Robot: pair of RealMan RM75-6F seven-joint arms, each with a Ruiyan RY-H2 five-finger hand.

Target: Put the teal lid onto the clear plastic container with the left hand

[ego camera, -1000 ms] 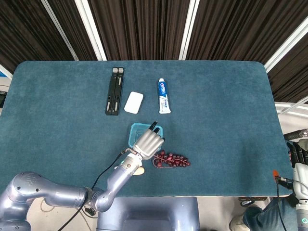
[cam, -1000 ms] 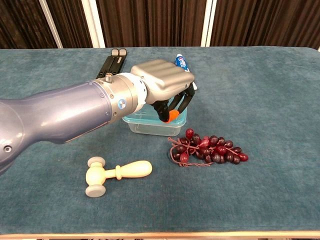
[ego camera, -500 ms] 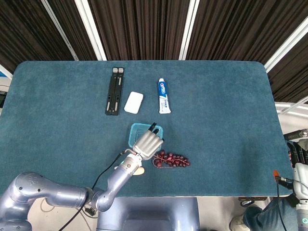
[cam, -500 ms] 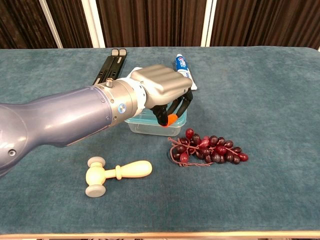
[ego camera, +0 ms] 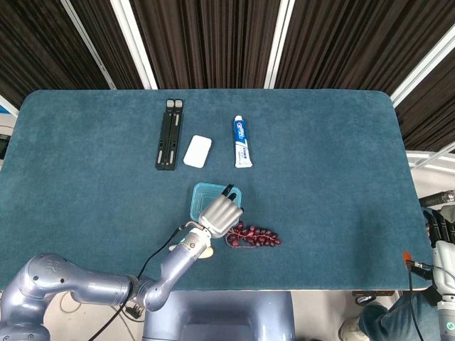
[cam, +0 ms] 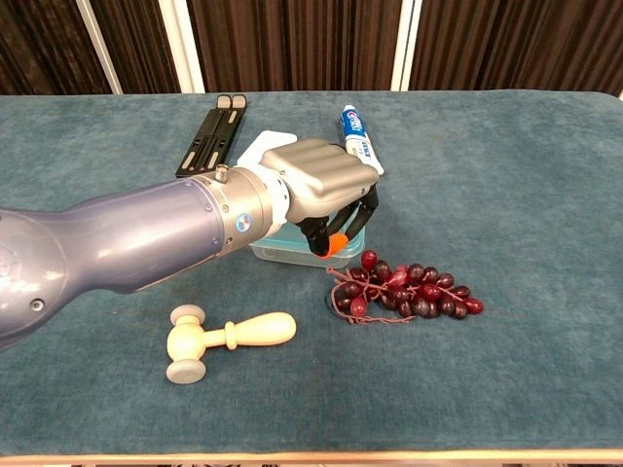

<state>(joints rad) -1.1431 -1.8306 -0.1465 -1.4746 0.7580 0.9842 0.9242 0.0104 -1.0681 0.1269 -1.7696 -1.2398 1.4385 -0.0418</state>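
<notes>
The left hand (cam: 316, 175) sits right over the clear plastic container (cam: 292, 251), near the middle of the blue table (ego camera: 341, 185). Its fingers (cam: 343, 219) curl down over the box's right end. I cannot tell if they grip the box or only rest on it.

The teal lid (ego camera: 206, 193) lies flat on top of the box. From the head view you can see it as a teal shape with round corners, and the hand covers its near right corner. From the chest view the hand hides most of the lid. Only the see-through side of the box shows under the hand there.

The chest view also shows a small cream wooden mallet (cam: 226, 337) lying near the front edge. In the head view the arm hides almost all of it.

The box's long side runs from left to right of the table in the head view.

The bunch of dark red grapes (cam: 404, 290) lies just beside the box, on its right and a bit nearer.

The right hand (ego camera: 441, 238) hangs off the right edge of the table, well apart from everything. Its dark fingers are too small to tell how they lie.

Farther back lie a black folded stand (ego camera: 170, 133), a white bar (ego camera: 197, 151) and a toothpaste tube (ego camera: 242, 141).
</notes>
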